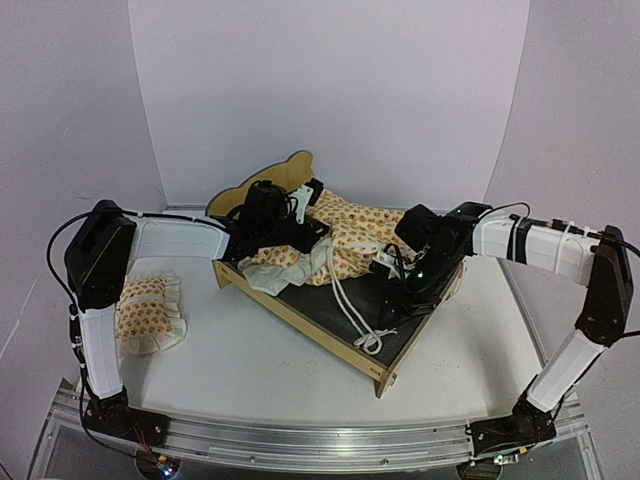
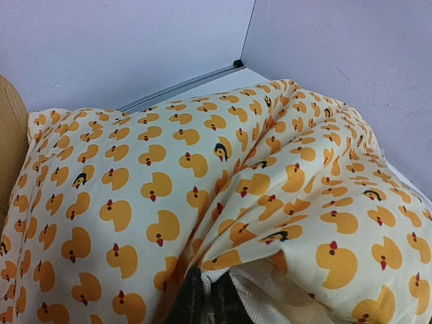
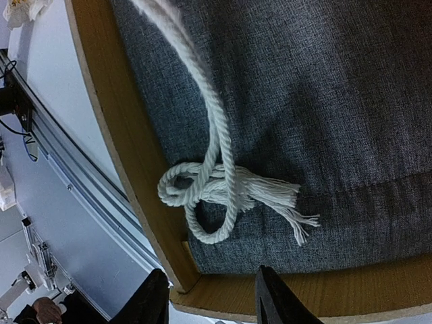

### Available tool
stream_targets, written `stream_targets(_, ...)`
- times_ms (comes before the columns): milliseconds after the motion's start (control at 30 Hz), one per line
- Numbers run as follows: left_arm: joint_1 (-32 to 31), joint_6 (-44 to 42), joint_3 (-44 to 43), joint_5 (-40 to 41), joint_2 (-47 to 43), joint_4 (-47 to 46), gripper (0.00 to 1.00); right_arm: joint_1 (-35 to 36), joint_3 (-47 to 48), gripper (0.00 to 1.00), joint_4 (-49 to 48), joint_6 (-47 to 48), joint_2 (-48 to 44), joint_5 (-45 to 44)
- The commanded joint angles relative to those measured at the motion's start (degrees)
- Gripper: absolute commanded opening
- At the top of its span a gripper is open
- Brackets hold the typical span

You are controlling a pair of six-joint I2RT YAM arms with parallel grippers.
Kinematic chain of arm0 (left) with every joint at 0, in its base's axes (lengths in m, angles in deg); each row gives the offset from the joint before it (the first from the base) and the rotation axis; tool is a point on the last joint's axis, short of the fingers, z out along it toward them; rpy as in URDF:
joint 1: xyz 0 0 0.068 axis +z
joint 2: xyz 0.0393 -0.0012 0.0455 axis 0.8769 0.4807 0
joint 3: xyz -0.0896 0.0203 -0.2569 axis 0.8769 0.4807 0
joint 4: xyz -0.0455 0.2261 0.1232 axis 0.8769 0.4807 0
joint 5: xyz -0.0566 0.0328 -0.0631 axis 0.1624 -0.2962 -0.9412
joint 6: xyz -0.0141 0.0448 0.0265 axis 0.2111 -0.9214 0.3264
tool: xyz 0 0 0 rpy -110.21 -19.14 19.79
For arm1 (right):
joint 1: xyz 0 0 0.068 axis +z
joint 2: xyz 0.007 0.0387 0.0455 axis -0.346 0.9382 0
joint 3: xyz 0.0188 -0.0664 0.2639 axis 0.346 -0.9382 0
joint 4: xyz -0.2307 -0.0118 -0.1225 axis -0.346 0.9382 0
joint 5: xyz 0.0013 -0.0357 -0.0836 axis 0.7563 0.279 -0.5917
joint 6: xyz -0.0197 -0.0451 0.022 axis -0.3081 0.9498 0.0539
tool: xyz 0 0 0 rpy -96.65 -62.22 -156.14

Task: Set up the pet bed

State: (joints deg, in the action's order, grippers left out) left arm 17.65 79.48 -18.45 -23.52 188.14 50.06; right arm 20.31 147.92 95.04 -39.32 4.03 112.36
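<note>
The pet bed (image 1: 385, 372) stands mid-table, a plywood frame with its wavy headboard (image 1: 285, 168) at the back and a dark grey base (image 1: 325, 310). The duck-print mattress cover (image 1: 350, 238) lies bunched at the head end. Its white rope tie (image 1: 368, 340) trails down the base. My left gripper (image 1: 303, 238) is shut on a fold of the cover; in the left wrist view the fingers (image 2: 183, 304) pinch the cover (image 2: 169, 175). My right gripper (image 1: 388, 315) is open and empty above the footboard corner. In the right wrist view the right gripper (image 3: 212, 300) hovers just short of the tie's tasselled end (image 3: 216, 196) on the base (image 3: 310, 94).
The small matching ruffled pillow (image 1: 148, 315) lies on the table at the left, beside the left arm. An aluminium rail (image 1: 300, 435) runs along the near table edge. White walls close in at the back and both sides. The bed's plywood side rail (image 3: 115, 135) runs beside the tie.
</note>
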Motion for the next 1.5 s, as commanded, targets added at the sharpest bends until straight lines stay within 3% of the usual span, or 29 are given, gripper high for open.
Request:
stream_targets(0, 0.9, 1.6, -5.2, -7.2, 1.9, 4.2, 0.13, 0.6, 1.0, 0.45, -0.8, 0.2, -1.5, -0.8)
stream_targets(100, 0.6, 1.6, -4.0, -10.4, -0.4, 5.6, 0.37, 1.0, -0.7, 0.46, -2.5, -1.6, -2.3, -0.6)
stream_targets(300, 0.5, 1.0, 0.0, -5.4, -9.4, 10.5, 0.77, 3.2, -2.7, 0.45, -5.2, -6.2, -0.8, -5.6)
stream_targets(400, 0.5, 1.3, 0.0, -1.8, -13.4, 16.5, 0.84, 4.7, -3.0, 0.44, -4.7, -9.2, -0.7, -8.7)
stream_targets(500, 0.5, 3.8, 4.7, -1.4, -18.8, 17.3, 0.83, 6.8, -4.2, 0.45, -4.8, -13.1, -1.3, -12.2)
stream_targets(600, -0.7, 5.3, 9.5, -6.8, -23.6, 16.2, 0.74, 7.8, -4.9, 0.44, -5.0, -16.4, -0.8, -15.1)
stream_targets(733, -9.8, 4.8, 13.6, -9.8, -24.9, 13.1, 0.67, 9.4, -5.8, 0.43, -6.2, -18.5, -0.2, -15.7)
stream_targets(900, -18.3, 5.7, 18.4, -6.2, -22.8, 6.5, 0.68, 10.6, -8.0, 0.34, -12.7, -21.6, -0.3, -14.0)
stream_targets(1167, -22.5, 5.6, 17.5, 1.8, -15.5, 5.5, 0.60, 11.0, -11.6, 0.18, -18.4, -25.2, -1.2, -17.2)
stream_targets(1367, -23.5, 3.9, 15.1, 3.6, -10.8, 6.6, 0.57, 11.2, -15.4, 0.00, -20.9, -24.8, -7.9, -19.6)
stream_targets(1467, -23.8, 3.2, 13.2, 3.7, -8.5, 7.4, 0.54, 11.2, -16.1, 0.00, -21.4, -24.4, -11.3, -20.4)
